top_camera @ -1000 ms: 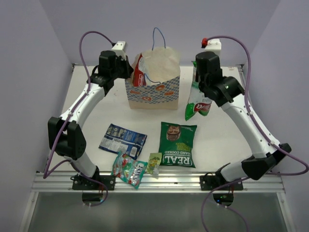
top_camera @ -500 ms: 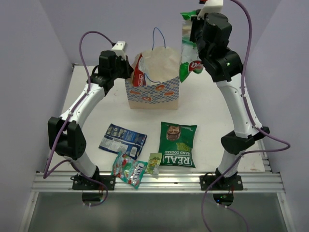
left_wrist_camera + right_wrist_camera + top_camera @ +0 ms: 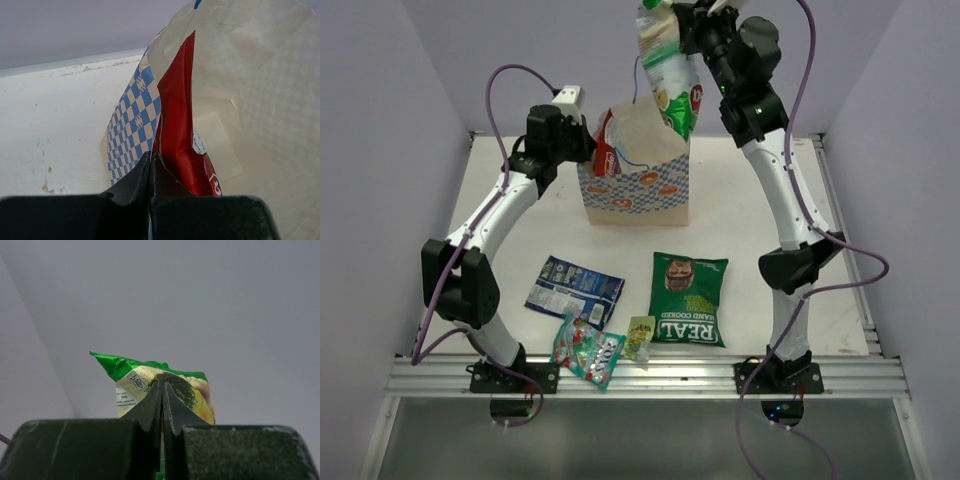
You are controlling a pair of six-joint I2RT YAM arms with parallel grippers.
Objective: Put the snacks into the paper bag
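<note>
The paper bag (image 3: 638,190) stands at the back middle of the table with the red-yellow packet (image 3: 607,150) sticking out of its left side. My left gripper (image 3: 586,147) is shut on the bag's left rim; in the left wrist view the gripper (image 3: 151,159) pinches the paper bag (image 3: 260,100) beside the red packet (image 3: 179,120). My right gripper (image 3: 686,22) is shut on the green-white chip bag (image 3: 669,70), which hangs high above the bag's right side. In the right wrist view the gripper (image 3: 162,387) grips the chip bag (image 3: 129,377).
On the near table lie the dark green "REAL" bag (image 3: 688,298), the dark blue packet (image 3: 573,285), the colourful candy packet (image 3: 587,352) and the tiny yellow-green sachet (image 3: 640,338). Walls close in the table on the left, back and right.
My right arm has lifted the green-white chip bag from beside the paper bag's right side up and leftward to above it. The left arm has stayed put.
</note>
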